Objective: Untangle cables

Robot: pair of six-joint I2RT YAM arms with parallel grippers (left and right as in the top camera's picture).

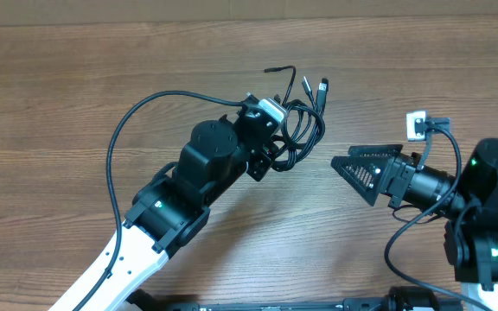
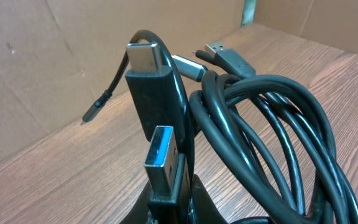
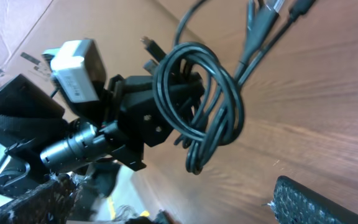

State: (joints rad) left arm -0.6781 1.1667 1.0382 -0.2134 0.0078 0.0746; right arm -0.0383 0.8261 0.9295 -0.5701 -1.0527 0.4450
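At the middle of the desk (image 1: 59, 78), the left fingers (image 1: 269, 157) are clenching the cables (image 1: 308, 130), seemingly by a plug. The right fingers (image 1: 366, 168), spread wide, are hovering near the bundle's four o'clock, with the plug tips (image 1: 322, 87) pointing toward twelve.

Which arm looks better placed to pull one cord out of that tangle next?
Right. The right gripper is open, empty and faces the cables from close by. The left gripper is shut on them, so it probably serves best as the anchor.
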